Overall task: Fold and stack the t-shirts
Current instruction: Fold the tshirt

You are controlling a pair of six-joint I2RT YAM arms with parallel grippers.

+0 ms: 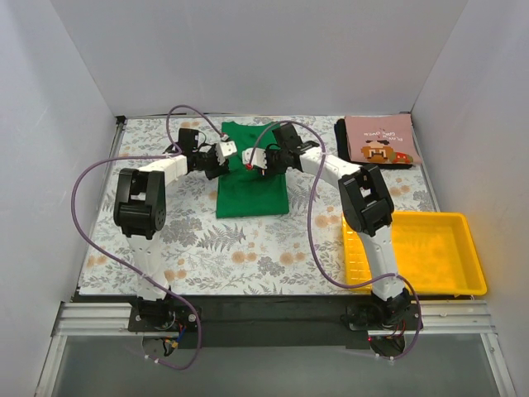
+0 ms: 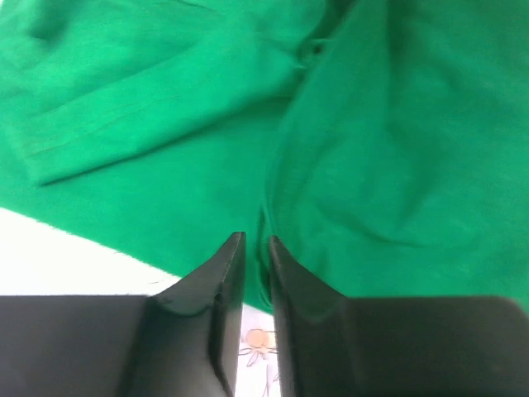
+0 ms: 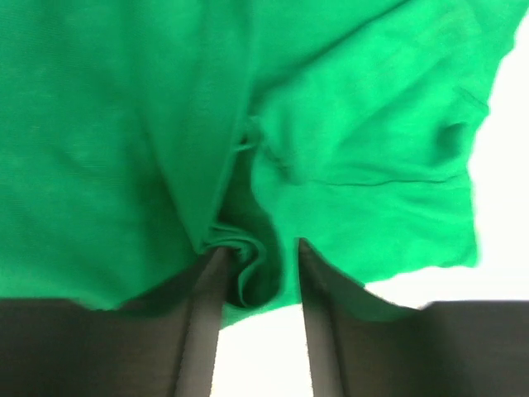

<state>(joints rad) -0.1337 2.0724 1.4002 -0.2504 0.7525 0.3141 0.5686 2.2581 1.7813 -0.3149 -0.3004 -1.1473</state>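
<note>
The green t-shirt lies as a long folded strip in the middle of the table. It fills the left wrist view and the right wrist view. My left gripper is at its upper left edge. In the left wrist view its fingers are nearly together, with the cloth edge loose beyond their tips. My right gripper is over the upper middle of the shirt. Its jaws stand apart with a loose bunched fold between them. The pink printed t-shirt lies folded on the black one at the back right.
A yellow plastic tray sits at the front right beside the right arm. The table has a floral cover. White walls close in the left, back and right sides. Purple cables loop above both arms.
</note>
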